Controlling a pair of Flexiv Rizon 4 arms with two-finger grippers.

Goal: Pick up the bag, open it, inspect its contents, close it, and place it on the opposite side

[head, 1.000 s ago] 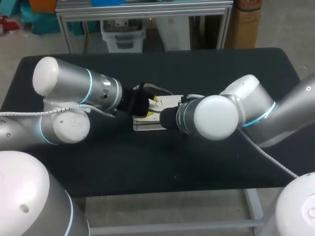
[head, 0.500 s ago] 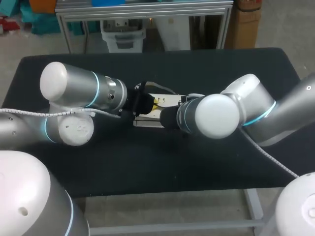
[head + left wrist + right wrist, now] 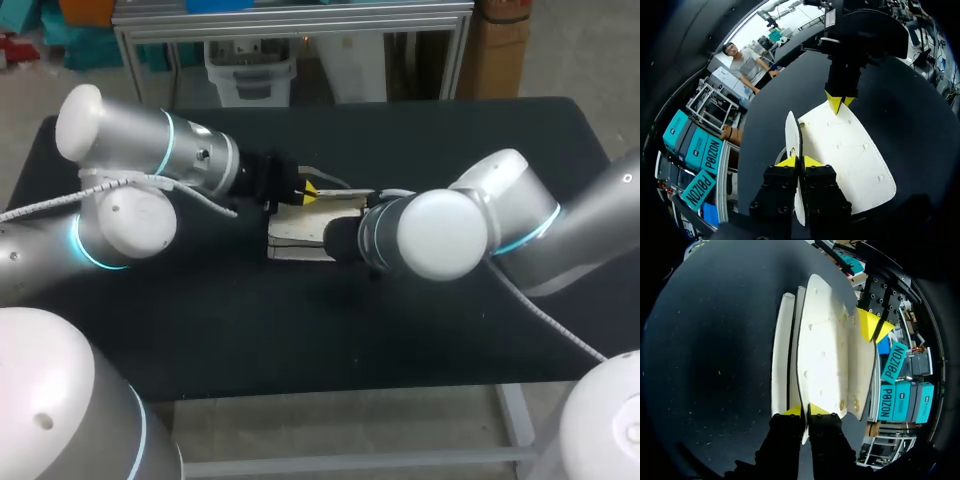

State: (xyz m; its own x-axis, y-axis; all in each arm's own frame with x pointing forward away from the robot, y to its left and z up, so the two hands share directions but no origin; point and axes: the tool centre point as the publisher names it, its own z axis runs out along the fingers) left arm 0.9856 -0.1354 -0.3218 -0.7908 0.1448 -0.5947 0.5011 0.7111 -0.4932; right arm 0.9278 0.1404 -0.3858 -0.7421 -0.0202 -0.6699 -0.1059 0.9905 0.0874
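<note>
A flat white bag [image 3: 298, 228] lies mid-table on the black cloth [image 3: 300, 330]. My left gripper [image 3: 306, 192] is at its far edge, shut on a thin upright white flap [image 3: 792, 132]; its yellow tips [image 3: 799, 162] pinch that flap from both sides. In the left wrist view the bag's broad panel [image 3: 845, 150] spreads out beside the fingers, and my right gripper [image 3: 840, 102] holds its opposite end. In the right wrist view my right gripper [image 3: 805, 410] is shut on the edge of a white layer [image 3: 822, 350], with the left gripper [image 3: 873, 325] ahead. In the head view the right wrist hides its fingers.
The black table [image 3: 480, 130] has open cloth all around the bag. My right arm's elbow [image 3: 440, 235] bulks over the middle right and my left arm [image 3: 140, 160] over the left. A thin light grey strap [image 3: 335, 183] trails from the bag's far side.
The left gripper has shut on the bag's flap, and is now a little higher than before. The right gripper has kept its hold and place.
</note>
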